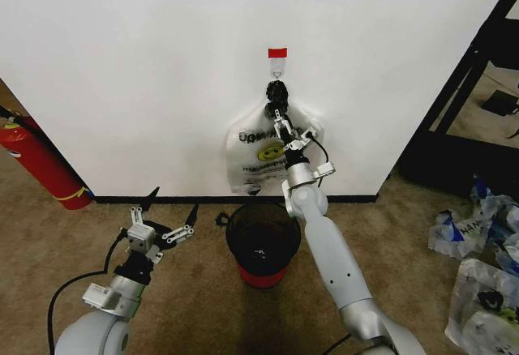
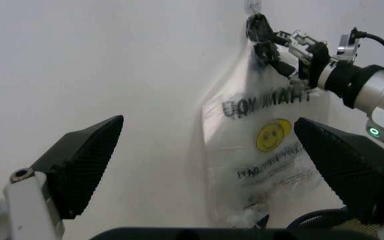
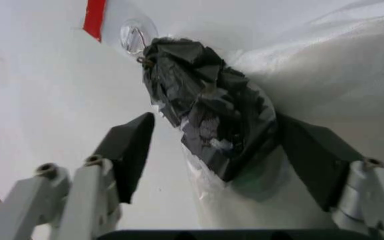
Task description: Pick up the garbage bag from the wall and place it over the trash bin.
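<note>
Our left gripper [image 1: 170,211] waits low, jaws spread, beside the round black wire-mesh trash bin [image 1: 263,235]. Our right gripper [image 1: 280,116], jaws spread, brackets the hooked knot of the thin see-through THANK YOU garbage bag [image 1: 258,156]; closing off-centre could tear it.

Right arm: stretched forward and upward, forearm and wrist in one nearly straight line. Right gripper [image 1: 278,118]: raised well ahead of and above the left gripper, jaws spread, one black finger pad [image 3: 130,150] on each side of a wide gap; whether either pad touches anything between them cannot be told.

Left arm: bent low, elbow tucked near the body, wrist tilted upward. Left gripper [image 1: 170,203]: jaws wide apart, black fingertips [image 2: 85,160] pointing forward, nothing held between them.
</note>
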